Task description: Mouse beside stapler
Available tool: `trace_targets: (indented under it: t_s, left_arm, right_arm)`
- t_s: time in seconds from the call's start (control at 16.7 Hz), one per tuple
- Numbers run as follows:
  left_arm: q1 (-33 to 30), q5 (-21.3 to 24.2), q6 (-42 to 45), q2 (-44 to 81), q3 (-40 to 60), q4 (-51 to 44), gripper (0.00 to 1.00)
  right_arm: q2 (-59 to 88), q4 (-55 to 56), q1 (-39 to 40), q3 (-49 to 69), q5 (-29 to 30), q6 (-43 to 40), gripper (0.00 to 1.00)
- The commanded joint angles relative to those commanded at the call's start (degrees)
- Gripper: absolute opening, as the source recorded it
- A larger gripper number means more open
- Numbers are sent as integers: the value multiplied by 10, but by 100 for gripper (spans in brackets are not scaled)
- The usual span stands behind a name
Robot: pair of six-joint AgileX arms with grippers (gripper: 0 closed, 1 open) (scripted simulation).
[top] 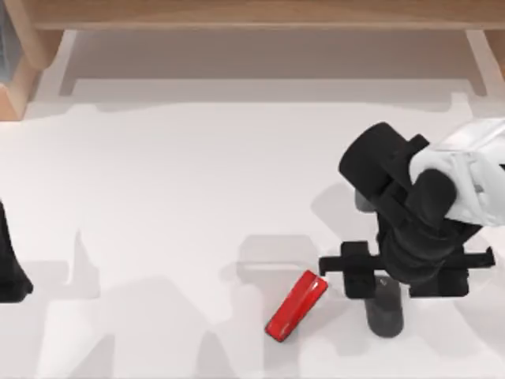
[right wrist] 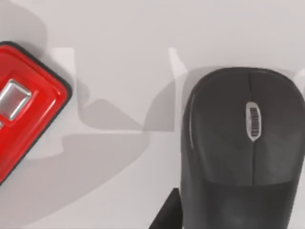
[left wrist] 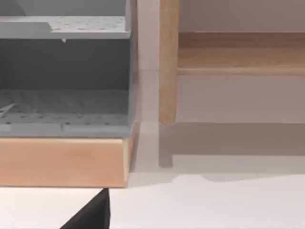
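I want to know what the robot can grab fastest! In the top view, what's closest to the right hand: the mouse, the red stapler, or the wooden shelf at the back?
1. The mouse: right under the right hand, at the table's right front.
2. The stapler: just to the left, lying slanted.
3. The wooden shelf: along the back edge, farthest.

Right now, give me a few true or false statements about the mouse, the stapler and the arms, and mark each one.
1. The stapler lies at a slant on the white table. True.
2. The mouse sits on top of the stapler. False: it lies on the table, apart from it, to its right.
3. The right gripper is above the mouse. True.
4. The left arm reaches over the stapler. False: it stays at the table's left edge.
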Motion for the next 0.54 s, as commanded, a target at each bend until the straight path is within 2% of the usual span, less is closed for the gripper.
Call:
trace_targets:
  t_s: [0.18,0.54]
  left_arm:
    - [0,0,0,0,0,0,100]
    - [0,0,0,0,0,0,100]
  right_arm:
    - [0,0,0,0,0,0,98]
    - [0,0,0,0,0,0,100]
